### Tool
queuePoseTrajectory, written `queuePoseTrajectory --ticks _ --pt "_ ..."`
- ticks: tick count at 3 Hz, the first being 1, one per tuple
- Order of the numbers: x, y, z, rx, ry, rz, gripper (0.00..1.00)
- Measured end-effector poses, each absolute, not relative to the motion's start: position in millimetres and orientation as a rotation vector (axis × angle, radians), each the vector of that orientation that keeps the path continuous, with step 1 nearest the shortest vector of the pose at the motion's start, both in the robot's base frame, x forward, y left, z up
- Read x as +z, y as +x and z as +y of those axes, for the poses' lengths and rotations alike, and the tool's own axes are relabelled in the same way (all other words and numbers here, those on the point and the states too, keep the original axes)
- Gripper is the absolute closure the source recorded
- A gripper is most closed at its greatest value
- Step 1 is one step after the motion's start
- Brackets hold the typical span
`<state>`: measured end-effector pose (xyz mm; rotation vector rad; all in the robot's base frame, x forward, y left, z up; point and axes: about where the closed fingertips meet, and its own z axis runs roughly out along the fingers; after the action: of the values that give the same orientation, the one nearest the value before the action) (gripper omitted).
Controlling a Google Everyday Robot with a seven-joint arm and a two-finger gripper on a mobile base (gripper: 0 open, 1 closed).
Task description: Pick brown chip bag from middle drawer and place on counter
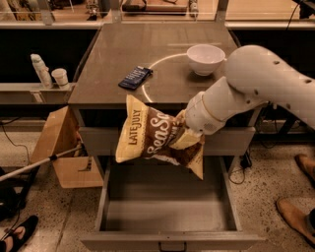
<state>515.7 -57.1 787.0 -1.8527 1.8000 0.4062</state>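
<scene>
While my gripper is clamped on the crinkly brown chip bag at its right edge, bag hangs over the open grey metal middle drawer, below the grey-brown counter. Risks: edge pinch slips; bag snags counter lip.

A pale speckled floor is seen around the grey cabinet. An open cardboard box is set against the cabinet's left side, and a white pole is laid slantwise in front of it. Further left, a white bottle and a paper cup are kept on a low grey shelf. A light wooden bench is placed along the back. Brown shoes are seen at the right, a black shoe at the lower left. The gripper is held in front of the cabinet, clamped on the brown chip bag.
</scene>
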Motion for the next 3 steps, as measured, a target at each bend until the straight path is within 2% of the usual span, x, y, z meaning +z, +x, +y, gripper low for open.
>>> queuePoseTrajectory --ticks 1,2,3 --pt "813 528 -66 0.603 -1.834 1.734 1.00" --pt "846 545 -75 0.675 -1.793 1.676 1.00" --pt "883 559 -87 0.591 -1.764 1.641 1.00"
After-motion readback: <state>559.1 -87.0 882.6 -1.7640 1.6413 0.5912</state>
